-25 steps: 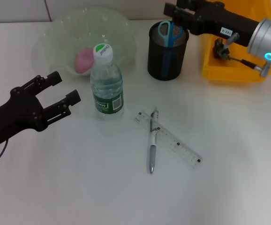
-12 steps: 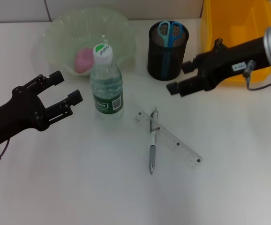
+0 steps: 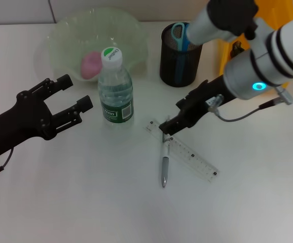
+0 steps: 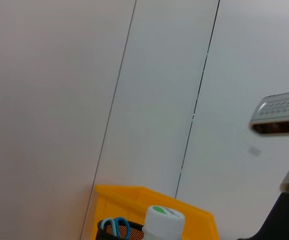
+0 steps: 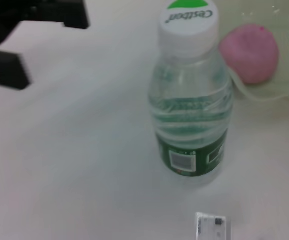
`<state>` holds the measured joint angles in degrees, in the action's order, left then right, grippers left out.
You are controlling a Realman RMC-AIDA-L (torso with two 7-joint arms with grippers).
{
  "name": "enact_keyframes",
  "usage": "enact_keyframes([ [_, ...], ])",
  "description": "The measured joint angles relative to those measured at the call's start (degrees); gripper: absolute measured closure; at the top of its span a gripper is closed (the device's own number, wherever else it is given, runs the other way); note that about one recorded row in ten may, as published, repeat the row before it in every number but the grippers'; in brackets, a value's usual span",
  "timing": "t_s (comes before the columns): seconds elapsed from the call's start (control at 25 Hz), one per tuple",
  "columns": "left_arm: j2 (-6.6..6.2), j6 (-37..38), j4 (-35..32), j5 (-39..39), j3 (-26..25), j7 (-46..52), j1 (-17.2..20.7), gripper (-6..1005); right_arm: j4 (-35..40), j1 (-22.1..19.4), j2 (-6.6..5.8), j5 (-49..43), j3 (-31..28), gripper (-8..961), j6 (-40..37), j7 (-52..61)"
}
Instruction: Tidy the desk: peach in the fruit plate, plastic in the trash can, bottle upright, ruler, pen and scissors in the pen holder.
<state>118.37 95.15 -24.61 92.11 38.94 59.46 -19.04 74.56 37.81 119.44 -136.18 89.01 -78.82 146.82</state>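
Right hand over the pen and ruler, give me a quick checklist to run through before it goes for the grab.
1. Right hand is above the upper end of the silver pen: ok.
2. Right hand open for the grab: cannot tell.
3. Pen free to lift: not ok, it lies crossed with the clear plastic ruler; which is on top, cannot tell.
4. Black mesh pen holder upright, with blue scissors already inside: ok.
5. Clear water bottle with white cap stands upright, apart from the pen: ok.
6. Left hand open, hovering on the bottle's far side from the pen: ok.
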Motion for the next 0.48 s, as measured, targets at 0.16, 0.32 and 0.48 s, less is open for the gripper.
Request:
enact_keyframes([
  [0.16,0.09,0.16,0.05,0.00,0.00,-0.39,-0.34,201,-5.44,1.84,0.13,-0.04,3.01,195,6.36,1.74],
  [0.32,0.10,0.28,0.57,0.00,0.00,-0.66,-0.57,201,-12.12,4.83,0.19,0.45,4.57,195,10.94,2.75],
  [0.48,0.07,0.44,0.79,0.02,0.00,-0.89,-0.67,201,-16.03,6.45,0.34,1.77,6.43,195,14.33,2.93],
])
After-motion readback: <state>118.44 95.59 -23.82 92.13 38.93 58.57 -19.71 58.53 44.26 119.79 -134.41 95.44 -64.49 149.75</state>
